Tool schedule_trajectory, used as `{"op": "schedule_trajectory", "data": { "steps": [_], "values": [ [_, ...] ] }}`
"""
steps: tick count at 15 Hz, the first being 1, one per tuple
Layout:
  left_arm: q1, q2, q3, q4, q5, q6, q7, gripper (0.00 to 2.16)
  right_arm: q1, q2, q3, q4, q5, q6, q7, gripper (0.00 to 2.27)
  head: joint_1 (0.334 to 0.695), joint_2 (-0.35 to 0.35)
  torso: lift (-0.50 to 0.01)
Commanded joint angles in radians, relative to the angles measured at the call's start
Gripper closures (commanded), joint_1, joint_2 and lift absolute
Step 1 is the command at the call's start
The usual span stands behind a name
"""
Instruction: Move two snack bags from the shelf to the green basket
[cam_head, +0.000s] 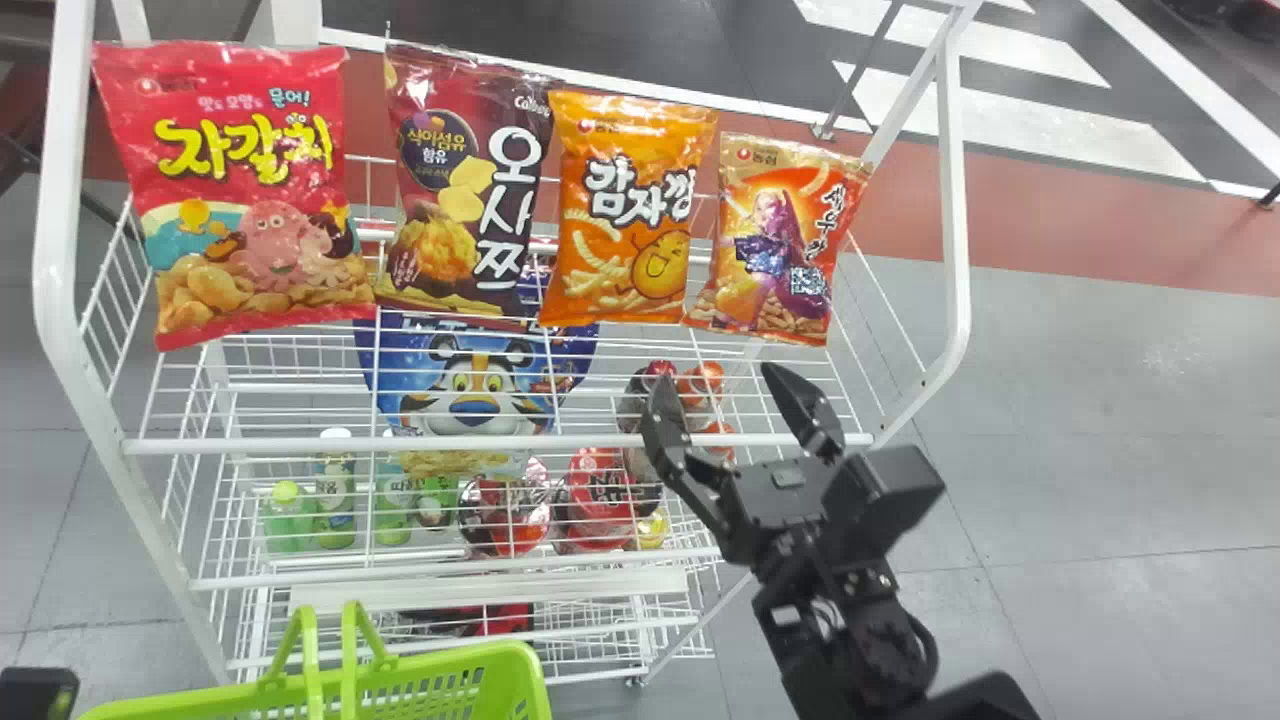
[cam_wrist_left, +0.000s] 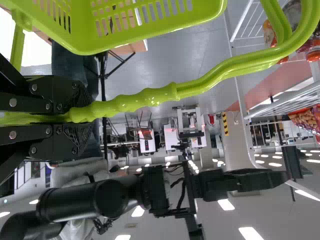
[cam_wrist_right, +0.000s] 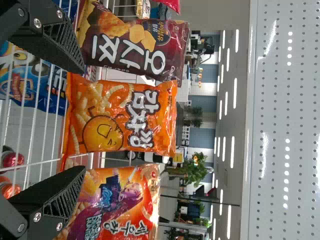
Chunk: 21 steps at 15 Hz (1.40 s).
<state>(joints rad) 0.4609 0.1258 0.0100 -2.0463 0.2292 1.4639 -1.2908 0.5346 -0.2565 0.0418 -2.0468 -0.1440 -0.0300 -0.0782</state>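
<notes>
Green bottles (cam_head: 289, 522), a leafy plant (cam_wrist_right: 196, 171)

Head view: the green basket (cam_head: 440, 672) is cut off by the bottom edge, as is the right arm (cam_head: 850, 610); the left arm (cam_head: 38, 692) is reduced to a dark piece in the corner. Shelf wires cross the blue tiger-faced bag (cam_head: 475, 405), its top concealed behind snack bags. One jaw of the right gripper (cam_head: 715, 385) partly covers the orange-topped containers (cam_head: 700, 378). The dark red goods (cam_head: 495, 618) low down cannot be identified.

Right wrist view: jaws mask parts of the brown snack bag (cam_wrist_right: 135, 42) and red-orange snack bag (cam_wrist_right: 122, 200), the latter also cropped below.
</notes>
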Motion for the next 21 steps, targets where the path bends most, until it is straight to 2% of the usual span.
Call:
{"op": "schedule_trajectory", "data": {
  "steps": [1,5,7,10,15,21],
  "values": [
    [-0.001,-0.002,-0.013,0.003,-0.010,-0.001,0.001,1.98,-0.125,0.000,0.036,0.083,-0.003,0.023,-0.002,0.14,0.695,-0.350,-0.018],
    [-0.001,-0.002,-0.018,0.003,-0.011,0.002,0.002,1.98,-0.323,0.010,0.109,0.223,-0.016,0.085,-0.002,0.14,0.695,-0.344,-0.018],
    [-0.001,-0.002,-0.016,0.005,-0.013,0.002,0.004,1.98,-0.404,0.028,0.121,0.301,-0.016,0.091,0.000,0.14,0.695,-0.302,-0.018],
    [-0.004,0.000,-0.008,0.008,-0.013,-0.001,0.002,1.98,-0.502,0.048,0.135,0.399,-0.020,0.118,-0.002,0.14,0.695,-0.279,-0.018],
    [-0.008,0.000,0.004,0.014,-0.013,-0.001,-0.007,1.98,-0.596,0.065,0.135,0.520,-0.011,0.115,-0.005,0.14,0.695,-0.256,-0.018],
    [-0.019,0.002,0.004,0.023,-0.016,0.002,-0.008,1.98,-0.667,0.063,0.124,0.620,-0.009,0.103,-0.026,0.14,0.695,-0.269,-0.018]
  ]
}}
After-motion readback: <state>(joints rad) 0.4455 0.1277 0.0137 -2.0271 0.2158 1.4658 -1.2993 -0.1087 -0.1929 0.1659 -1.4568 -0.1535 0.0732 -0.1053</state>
